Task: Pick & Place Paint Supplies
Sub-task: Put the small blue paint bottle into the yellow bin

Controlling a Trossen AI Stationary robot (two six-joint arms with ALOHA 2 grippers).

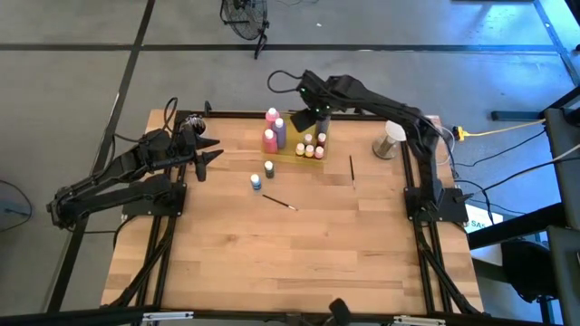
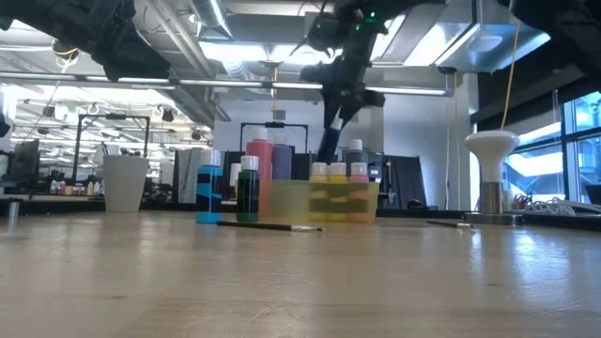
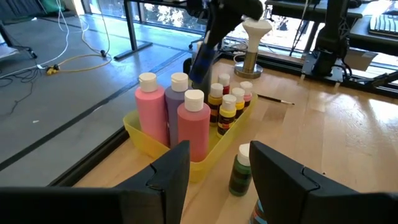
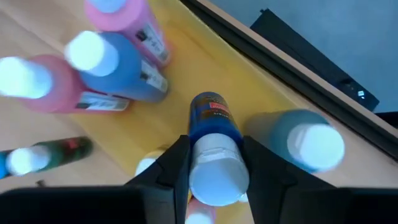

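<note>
A translucent yellow tray (image 1: pixel 292 152) stands at the table's far middle. It holds tall pink (image 3: pixel 149 109) and purple (image 3: pixel 176 106) squeeze bottles, a grey one (image 4: pixel 298 140) and several small white-capped bottles (image 1: pixel 310 148). My right gripper (image 1: pixel 317 112) hangs over the tray's far end, shut on a small blue paint bottle (image 4: pixel 211 121). A dark green bottle (image 1: pixel 269 168) and a blue bottle (image 1: pixel 256 182) stand on the wood near the tray. Two brushes (image 1: pixel 279 202) (image 1: pixel 352 170) lie flat. My left gripper (image 1: pixel 207 156) waits open at the far left, touching nothing. My right gripper pinches the blue bottle between its two fingers (image 4: pixel 173 167), at the white cap (image 4: pixel 214 171) and just below it. The fingers slant down from above and lie along the bottle. The bottle's body sticks out past the fingertips, tilted, bottom end down over the tray.
A white funnel shape on a metal cylinder stands at the far right, near the right arm's base. Bare wood (image 1: pixel 290 263) covers the near half of the table. The loose green bottle (image 3: pixel 239 171) stands just ahead of my left gripper's fingers.
</note>
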